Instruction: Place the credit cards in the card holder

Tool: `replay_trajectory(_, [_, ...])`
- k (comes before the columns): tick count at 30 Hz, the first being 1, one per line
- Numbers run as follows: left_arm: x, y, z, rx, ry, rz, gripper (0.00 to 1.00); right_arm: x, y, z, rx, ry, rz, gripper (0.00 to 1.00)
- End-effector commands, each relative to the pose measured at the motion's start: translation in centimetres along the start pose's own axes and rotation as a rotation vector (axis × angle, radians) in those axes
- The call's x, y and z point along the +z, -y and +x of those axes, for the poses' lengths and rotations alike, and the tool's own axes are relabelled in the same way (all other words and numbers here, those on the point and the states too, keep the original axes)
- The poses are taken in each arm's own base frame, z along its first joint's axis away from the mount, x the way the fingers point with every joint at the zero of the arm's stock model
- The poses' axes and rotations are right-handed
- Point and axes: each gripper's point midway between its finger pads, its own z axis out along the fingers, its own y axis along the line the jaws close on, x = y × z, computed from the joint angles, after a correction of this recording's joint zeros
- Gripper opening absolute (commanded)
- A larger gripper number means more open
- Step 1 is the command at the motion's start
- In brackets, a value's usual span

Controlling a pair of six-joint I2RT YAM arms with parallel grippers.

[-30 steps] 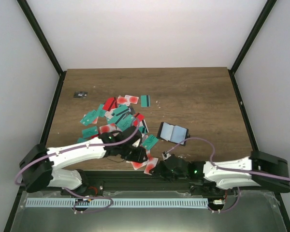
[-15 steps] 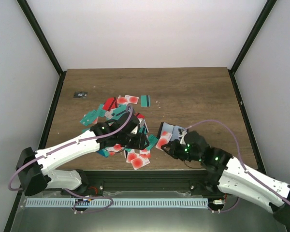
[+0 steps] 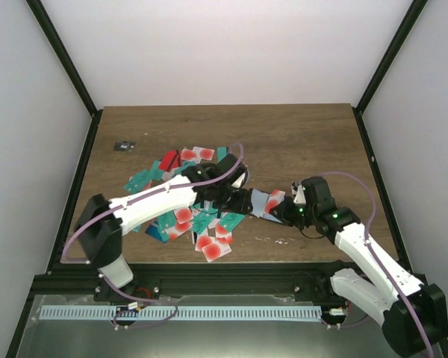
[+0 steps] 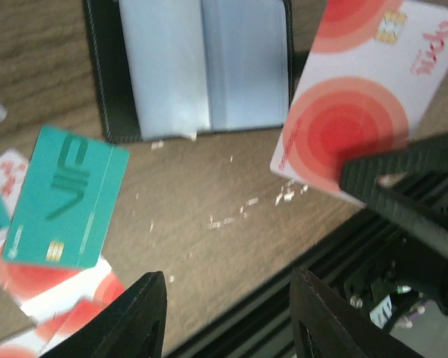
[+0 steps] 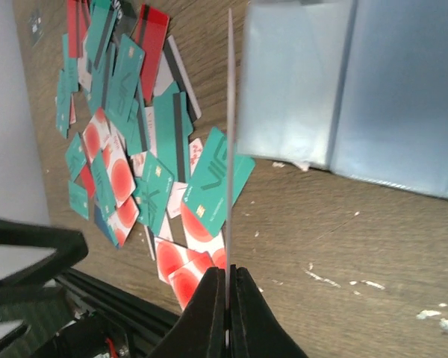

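Note:
The card holder (image 4: 201,67) lies open on the wood, light-blue inside with a black rim; it also shows as the card holder (image 3: 260,201) (image 5: 358,97). My right gripper (image 5: 229,280) (image 3: 282,211) is shut on a white credit card with red circles (image 4: 351,112), seen edge-on (image 5: 229,149), held in the air over the holder's right half. My left gripper (image 4: 228,298) (image 3: 246,201) hangs open and empty just left of the holder. The other credit cards (image 3: 187,198) lie heaped to the left, and a teal one (image 4: 63,198) lies close by.
A tiny dark grey object (image 3: 124,145) sits at the table's far left. Loose cards (image 3: 213,246) reach almost to the near edge, where the black frame rail (image 3: 284,277) runs. Small white crumbs (image 4: 246,209) dot the wood near the holder.
My right arm has swung up from the near edge, carrying its card to the holder. My left arm has moved from the near cards rightward to the holder's left side.

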Motion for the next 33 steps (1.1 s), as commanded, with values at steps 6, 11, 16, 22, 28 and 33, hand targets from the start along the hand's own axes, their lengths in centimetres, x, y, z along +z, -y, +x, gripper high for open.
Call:
replay_trajectory(6, [5.1, -0.8, -5.2, 0.099, -0.064, 0.024, 0.42, 0.5, 1.6, -2.3, -0.058, 0.069, 0.022, 0.01])
replay_trajectory(11, [7.2, -2.2, -6.7, 0.117, -0.094, 0.045, 0.37, 1.0, 2.1, -3.6, -0.063, 0.137, 0.028, 0.01])
replay_trajectory(16, [8.9, -2.8, -6.4, 0.153, -0.132, 0.082, 0.36, 2.0, 3.1, -4.1, -0.036, 0.137, 0.052, 0.01])
replay_trajectory(22, [10.1, -3.8, -5.9, 0.187, -0.164, 0.076, 0.35, 2.6, 3.9, -4.3, 0.002, 0.145, 0.05, 0.01])
replay_trajectory(28, [11.1, -5.9, -5.8, 0.174, -0.189, 0.044, 0.33, 3.0, 4.0, -4.1, -0.001, 0.125, 0.036, 0.01])
replay_trajectory(33, [11.4, -7.1, -6.0, 0.172, -0.196, 0.032, 0.32, 3.4, 3.4, -3.7, -0.016, 0.097, -0.015, 0.01])
